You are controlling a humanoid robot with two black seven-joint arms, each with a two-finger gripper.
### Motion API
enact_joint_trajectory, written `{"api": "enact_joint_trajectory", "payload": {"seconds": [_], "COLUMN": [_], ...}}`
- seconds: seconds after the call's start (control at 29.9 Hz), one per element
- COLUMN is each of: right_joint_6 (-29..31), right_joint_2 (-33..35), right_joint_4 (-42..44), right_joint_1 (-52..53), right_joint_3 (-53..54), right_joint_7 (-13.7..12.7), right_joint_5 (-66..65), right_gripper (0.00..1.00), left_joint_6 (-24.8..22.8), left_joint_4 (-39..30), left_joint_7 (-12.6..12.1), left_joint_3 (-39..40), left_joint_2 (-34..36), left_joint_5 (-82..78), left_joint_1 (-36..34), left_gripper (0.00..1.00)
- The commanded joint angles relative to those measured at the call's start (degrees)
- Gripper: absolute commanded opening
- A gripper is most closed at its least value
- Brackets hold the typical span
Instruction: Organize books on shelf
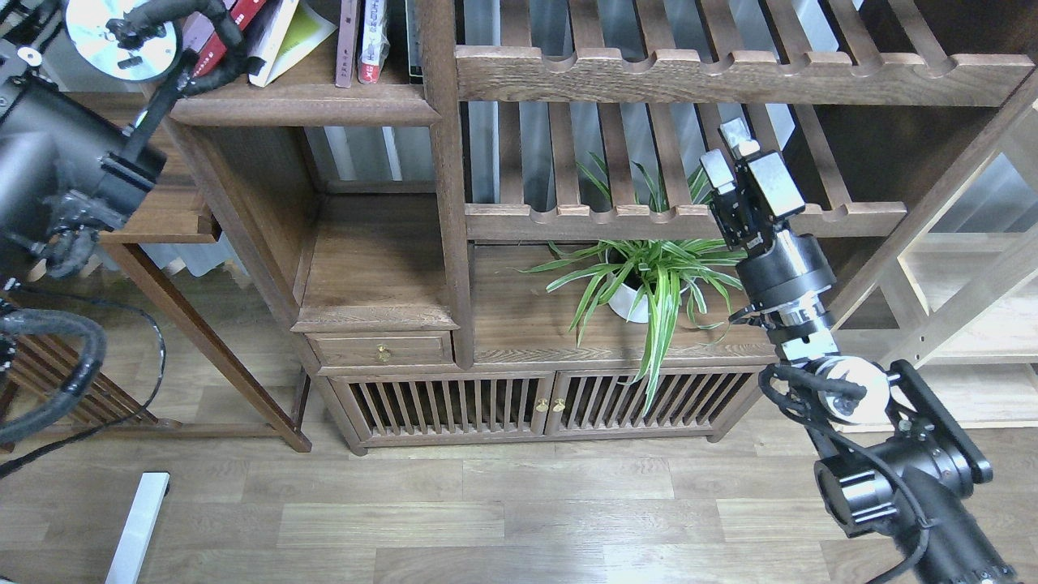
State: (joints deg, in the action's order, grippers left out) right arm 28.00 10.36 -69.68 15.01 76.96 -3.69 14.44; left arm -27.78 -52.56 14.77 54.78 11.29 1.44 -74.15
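Books [276, 32] leaning on dark shelf [308, 104], spider plant in white pot [628, 302], right gripper [734, 154] jaws apart and empty, left jaws out of view

The shelf [304, 104] is a flat dark-brown board with a rounded front edge, at the upper left of my view. On it the books stand in a loose row, cut off by the top of the view. The red book [229, 28] leans right, partly behind my left arm. Just right of it a white book [272, 36] with a yellow-green cover [308, 24] also tilts right. Further right two thin books [361, 40] stand nearly upright, side by side near the post.
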Motion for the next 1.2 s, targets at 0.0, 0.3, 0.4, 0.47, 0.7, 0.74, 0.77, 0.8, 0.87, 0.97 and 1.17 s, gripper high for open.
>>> {"api": "enact_joint_trajectory", "payload": {"seconds": [0.0,0.3,0.4,0.47,0.7,0.74,0.77,0.8,0.87,0.97,1.17], "right_joint_6": [0.0,0.0,0.0,0.0,0.0,0.0,0.0,0.0,0.0,0.0,0.0], "right_joint_2": [-1.4,-7.2,-7.7,-7.7,-7.6,-7.6,-7.6,-7.6,-7.6,-7.6,-7.5], "right_joint_4": [-0.1,-0.1,-0.1,-0.2,-0.5,-0.7,-1.0,-1.2,-1.7,-2.0,-2.4], "right_joint_1": [0.1,1.3,1.3,1.4,2.0,2.1,2.2,2.4,2.7,3.8,5.6], "right_joint_3": [0.1,0.1,0.1,0.1,0.4,0.4,0.5,0.5,0.5,0.6,0.6], "right_joint_7": [0.0,0.0,-0.1,0.0,-0.1,0.0,0.0,0.0,0.0,0.0,0.0], "right_joint_5": [0.0,0.0,0.0,0.0,0.0,0.0,0.0,0.0,0.0,0.0,-0.1], "right_gripper": [0.8,0.8,0.8,0.8,0.79,0.79,0.79,0.79,0.79,0.79,0.79], "left_joint_6": [-0.2,-0.2,-0.2,-0.2,-0.2,-0.2,-0.2,-0.2,-0.2,-0.2,-0.2], "left_joint_4": [-1.0,-7.9,-10.2,-11.4,-14.1,-14.2,-14.3,-14.3,-14.3,-14.3,-14.2], "left_joint_7": [-0.3,-1.2,-1.3,-1.8,-6.8,-7.6,-8.3,-9.1,-9.8,-9.8,-10.2], "left_joint_3": [-0.2,-0.2,-0.3,-0.3,-0.8,-1.0,-1.1,-1.2,-1.2,-1.3,-2.1], "left_joint_2": [-0.8,-4.1,-6.2,-7.9,-11.3,-11.3,-11.3,-11.3,-11.3,-11.3,-11.3], "left_joint_5": [0.1,0.4,0.4,0.4,0.4,0.4,0.4,0.3,0.3,0.2,-0.1], "left_joint_1": [1.2,8.2,9.7,10.9,16.5,17.4,18.4,19.3,19.9,20.2,21.1], "left_gripper": [0.98,0.98,0.97,0.97,0.97,0.97,0.97,0.97,0.97,0.97,0.97]}}
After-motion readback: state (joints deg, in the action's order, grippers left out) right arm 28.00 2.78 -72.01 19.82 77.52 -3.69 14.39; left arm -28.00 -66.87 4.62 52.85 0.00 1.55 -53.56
